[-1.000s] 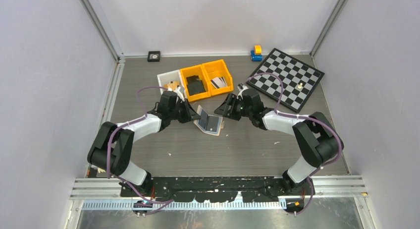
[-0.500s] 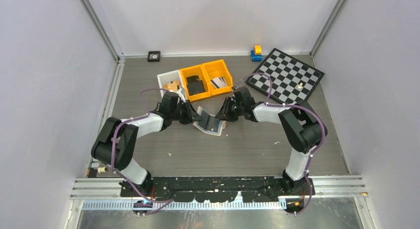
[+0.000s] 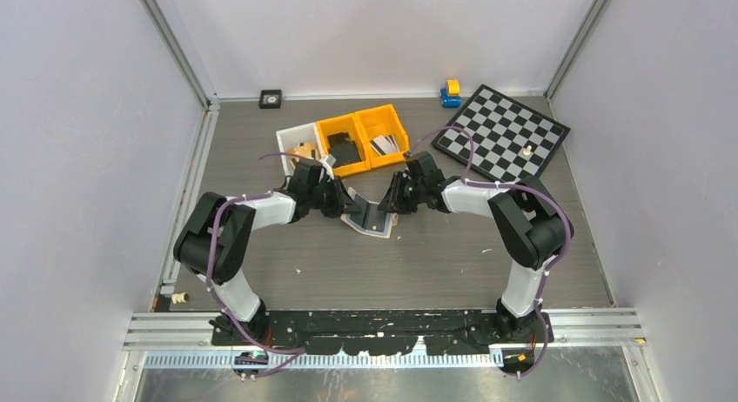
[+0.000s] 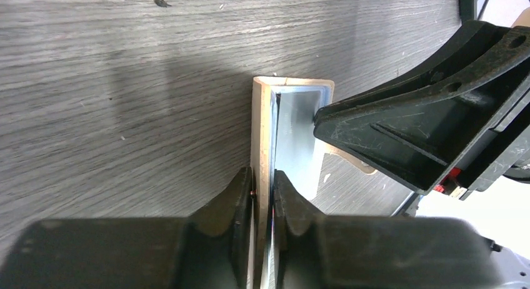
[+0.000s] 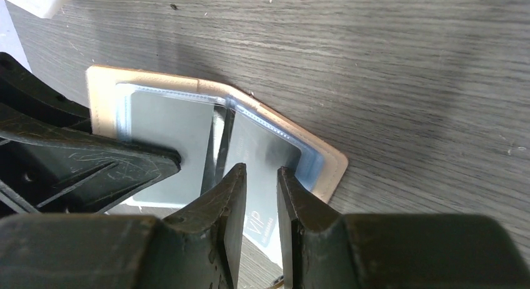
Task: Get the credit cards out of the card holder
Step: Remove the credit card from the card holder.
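Note:
The beige card holder [image 3: 369,217] lies open at mid-table, one half flat and the other raised. My left gripper [image 3: 345,202] is shut on the raised flap; in the left wrist view the jaws [image 4: 264,176] pinch the beige flap [image 4: 261,120] edge-on. My right gripper [image 3: 390,203] sits low at the holder's right side. In the right wrist view its jaws [image 5: 261,171] stand a narrow gap apart over a silvery credit card [image 5: 265,145] marked VIP. The card lies inside the see-through pocket of the card holder [image 5: 328,170]. No jaw visibly touches the card.
Two yellow bins [image 3: 363,123] stand behind the holder, one with a black item [image 3: 342,150], one with cards [image 3: 384,144]. A white bin [image 3: 292,137] is to their left. A chessboard [image 3: 505,137] lies back right, with a blue-yellow toy [image 3: 450,93] and a small black square [image 3: 271,98] along the back edge.
My right gripper has come down at the holder's flat half. My left gripper has stayed shut on the raised flap.

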{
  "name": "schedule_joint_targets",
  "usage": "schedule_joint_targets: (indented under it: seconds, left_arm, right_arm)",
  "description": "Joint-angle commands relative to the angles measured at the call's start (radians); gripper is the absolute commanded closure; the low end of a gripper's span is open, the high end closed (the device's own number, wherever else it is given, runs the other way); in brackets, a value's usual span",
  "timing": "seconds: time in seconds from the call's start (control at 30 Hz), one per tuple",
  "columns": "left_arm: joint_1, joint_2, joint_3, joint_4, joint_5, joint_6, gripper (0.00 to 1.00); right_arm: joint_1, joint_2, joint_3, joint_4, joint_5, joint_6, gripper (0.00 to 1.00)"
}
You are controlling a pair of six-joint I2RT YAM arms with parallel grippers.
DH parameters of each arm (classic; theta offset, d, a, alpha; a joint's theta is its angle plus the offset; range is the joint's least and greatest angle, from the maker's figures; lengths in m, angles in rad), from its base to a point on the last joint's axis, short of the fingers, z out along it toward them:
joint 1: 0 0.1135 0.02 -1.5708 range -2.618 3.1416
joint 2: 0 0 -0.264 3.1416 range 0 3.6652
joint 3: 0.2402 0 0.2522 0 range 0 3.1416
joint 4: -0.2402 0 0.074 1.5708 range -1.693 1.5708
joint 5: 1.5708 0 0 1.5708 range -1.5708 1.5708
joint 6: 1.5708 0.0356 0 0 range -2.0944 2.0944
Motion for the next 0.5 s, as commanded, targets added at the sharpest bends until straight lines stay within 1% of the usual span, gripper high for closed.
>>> schedule_joint_targets:
  seconds: [0.0,0.07,0.23,0.4,0.47]
  left_arm:
    - [0.000,0.021,0.052,-0.010,0.050,0.026,0.92]
    - [0.015,0.012,0.037,0.031,0.081,0.008,1.00]
    - [0.061,-0.023,-0.064,0.293,0.199,-0.117,1.00]
    - [0.102,-0.061,-0.133,0.476,0.249,-0.205,1.00]
    - [0.128,-0.069,-0.160,0.553,0.265,-0.247,1.00]
  right_arm:
    - [0.005,-0.005,0.030,-0.007,0.020,-0.021,0.69]
    - [0.005,-0.035,0.012,0.002,0.038,-0.025,0.62]
    - [-0.009,-0.156,-0.067,0.070,0.082,-0.023,0.43]
    - [-0.024,-0.301,-0.171,0.185,0.108,-0.011,0.21]
    - [-0.025,-0.344,-0.206,0.236,0.105,-0.005,0.17]
